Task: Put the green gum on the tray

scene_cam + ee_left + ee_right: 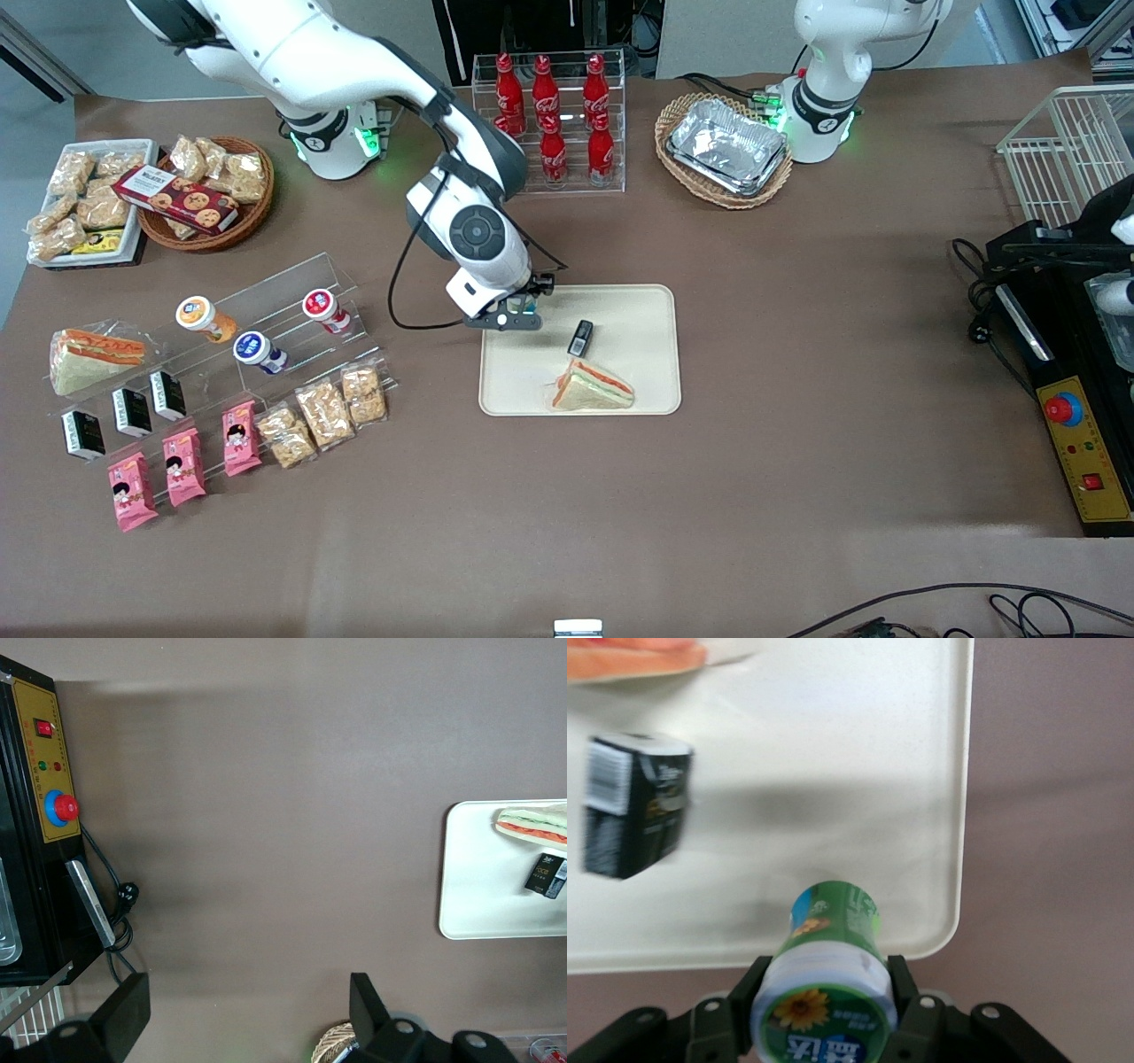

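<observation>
The green gum [825, 979], a small bottle with a green-rimmed white lid and a sunflower on top, is held between the two black fingers of my gripper [825, 992]. In the front view my gripper [523, 312] hangs over the corner of the cream tray [638, 306] that is farthest from the camera and toward the working arm's end. The gum [529, 305] shows there only as a teal sliver under the wrist. The tray's rounded corner [943, 930] lies just below the bottle.
On the tray lie a wrapped sandwich [592, 387] and a small black box [580, 338]. An acrylic rack [266, 328] holds orange-lidded [197, 314], blue-lidded [252, 347] and red-lidded [320, 305] bottles. A cola rack [554, 120] and a basket of foil trays [726, 149] stand farther away.
</observation>
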Available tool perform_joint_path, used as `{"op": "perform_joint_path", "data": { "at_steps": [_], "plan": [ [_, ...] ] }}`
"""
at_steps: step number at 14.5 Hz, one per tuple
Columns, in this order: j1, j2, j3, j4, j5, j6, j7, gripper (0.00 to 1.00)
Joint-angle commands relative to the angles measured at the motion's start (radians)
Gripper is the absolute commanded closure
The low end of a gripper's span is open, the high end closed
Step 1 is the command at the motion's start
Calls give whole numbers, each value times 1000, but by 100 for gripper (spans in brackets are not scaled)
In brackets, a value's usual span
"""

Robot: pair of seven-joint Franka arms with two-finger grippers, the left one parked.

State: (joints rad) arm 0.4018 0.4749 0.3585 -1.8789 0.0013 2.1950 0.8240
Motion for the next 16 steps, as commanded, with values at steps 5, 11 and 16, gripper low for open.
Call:
{"op": "perform_joint_path", "data": {
  "at_steps": [5, 11, 16],
  "plan": [
    [3, 48, -6, -52, -58, 143, 32, 58],
    [-11, 36, -4, -43, -57, 132, 58, 0],
    [-87, -152, -6, -28, -46, -35, 43, 0]
  ]
}}
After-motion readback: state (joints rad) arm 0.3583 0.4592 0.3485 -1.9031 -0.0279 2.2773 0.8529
